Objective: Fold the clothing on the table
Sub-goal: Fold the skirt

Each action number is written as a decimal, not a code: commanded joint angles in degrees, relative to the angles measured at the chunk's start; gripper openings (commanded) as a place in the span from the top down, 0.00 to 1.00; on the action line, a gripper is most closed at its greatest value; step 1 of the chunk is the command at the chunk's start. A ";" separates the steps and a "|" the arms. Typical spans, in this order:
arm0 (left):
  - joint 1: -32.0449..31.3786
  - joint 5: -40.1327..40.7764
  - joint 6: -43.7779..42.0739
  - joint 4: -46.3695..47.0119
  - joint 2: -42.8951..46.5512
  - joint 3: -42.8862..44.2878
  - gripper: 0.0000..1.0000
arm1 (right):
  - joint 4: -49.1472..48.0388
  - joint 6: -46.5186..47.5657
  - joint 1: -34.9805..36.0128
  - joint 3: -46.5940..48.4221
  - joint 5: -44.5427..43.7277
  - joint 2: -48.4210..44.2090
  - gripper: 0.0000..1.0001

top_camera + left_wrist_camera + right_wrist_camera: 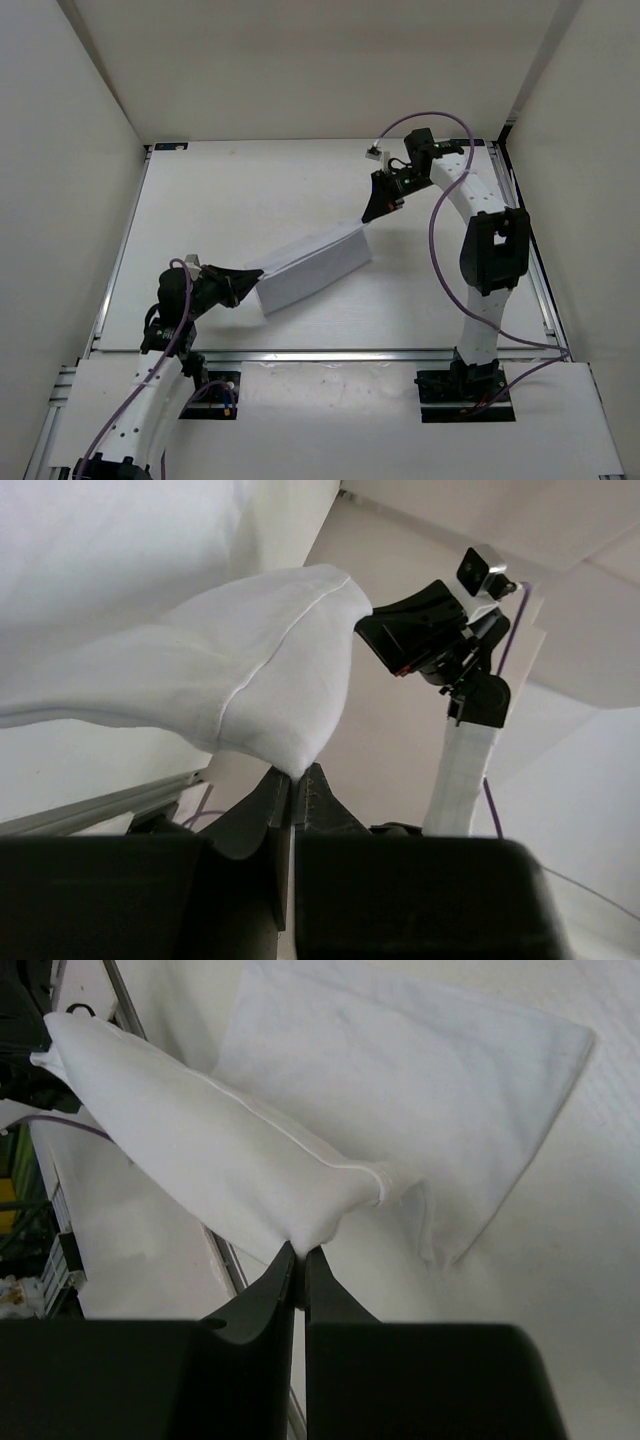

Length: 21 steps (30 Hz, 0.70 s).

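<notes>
left gripper point(251, 280): I'm seeing it pinching the clothing's point(315, 265) near corner
right gripper point(372, 213): clamping the far corner
clothing: stretching between both, lower layer lying on the table point(230, 200)

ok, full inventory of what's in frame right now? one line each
clothing: one, white, mid-table, one edge lifted and stretched between both grippers, the rest lying on the table
table: one, off-white, fills the workspace
metal rails: several, silver, along the table's edges
walls: three, white, upright at left, back and right
cables: several, purple, looped along both arms
left arm: one, white and black, near left
right arm: one, white and black, right side, reaching towards the far edge
left gripper: one, black, shut on the clothing's near-left end
right gripper: one, black, shut on the clothing's far-right end
</notes>
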<state>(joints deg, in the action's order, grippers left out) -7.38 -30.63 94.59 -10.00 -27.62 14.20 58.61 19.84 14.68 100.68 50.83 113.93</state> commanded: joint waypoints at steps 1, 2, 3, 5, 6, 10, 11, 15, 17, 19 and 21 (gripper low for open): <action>2.89 0.75 2.35 2.35 -0.33 -0.83 1.00 | 0.53 -0.94 -1.58 7.05 1.47 4.97 1.00; 2.63 0.49 2.79 2.70 -1.29 -1.36 1.00 | 0.98 -0.68 -1.41 9.25 0.86 7.07 1.00; 2.89 0.14 2.80 4.10 -2.43 -1.71 1.00 | 1.33 -0.76 -1.84 10.49 1.11 8.23 1.00; 3.16 -0.48 2.88 5.51 -4.63 -2.51 1.00 | 1.77 -1.03 -1.50 15.22 0.76 12.52 1.00; 3.51 -0.39 2.88 6.56 -6.12 -3.03 1.00 | 2.21 -1.03 -1.15 17.24 0.50 14.29 1.00; 4.65 -1.80 0.35 7.54 -13.14 -2.60 1.00 | 1.42 -2.08 0.52 20.25 -0.02 18.17 1.00; 5.35 -2.23 -0.88 7.28 -14.73 -2.07 1.00 | 1.25 -2.78 0.88 20.25 -0.03 19.39 0.99; 7.20 -1.54 -4.23 7.62 -18.78 -0.58 1.00 | -0.16 -4.19 1.58 21.66 0.50 21.77 1.00; 7.38 -0.92 -4.58 9.29 -21.94 -0.22 1.00 | -1.38 -5.94 1.58 22.71 -0.81 22.39 0.74; 7.38 -0.57 -5.90 10.86 -24.66 0.30 0.95 | -3.14 -8.22 1.41 24.11 -2.31 23.09 0.27; 7.29 0.22 -7.04 12.10 -26.96 1.53 0.83 | -4.90 -9.46 1.15 24.91 -2.75 23.01 0.26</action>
<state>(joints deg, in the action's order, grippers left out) -0.47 -31.79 90.39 -1.34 -52.66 12.80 57.63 13.47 16.86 121.82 49.60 137.19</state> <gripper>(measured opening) 0.161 0.725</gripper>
